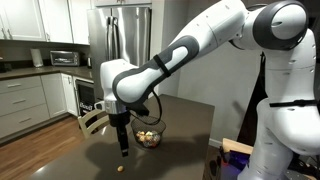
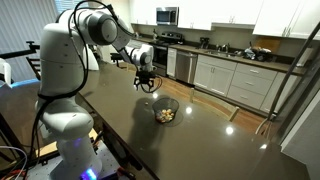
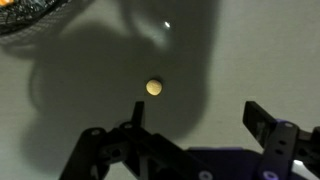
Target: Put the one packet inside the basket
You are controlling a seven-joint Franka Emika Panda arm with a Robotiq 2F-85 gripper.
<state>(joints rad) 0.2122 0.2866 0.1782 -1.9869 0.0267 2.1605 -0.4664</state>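
The packet (image 3: 153,87) is a small pale-yellow speck lying on the dark table, and it also shows in an exterior view (image 1: 121,169). My gripper (image 3: 200,115) is open and empty. It hangs above the table with the packet just ahead of its fingers and a little to one side. In both exterior views the gripper (image 1: 123,148) (image 2: 146,82) points down beside the basket (image 1: 160,133) (image 2: 177,105). The basket is round dark wire mesh and holds a heap of mixed packets. Its rim shows in the top corner of the wrist view (image 3: 25,18).
The dark tabletop (image 1: 180,115) (image 2: 200,140) carries the basket. A wooden chair (image 1: 92,120) stands at the table's far edge. Kitchen cabinets (image 2: 230,75) and a fridge (image 1: 120,35) stand beyond the table.
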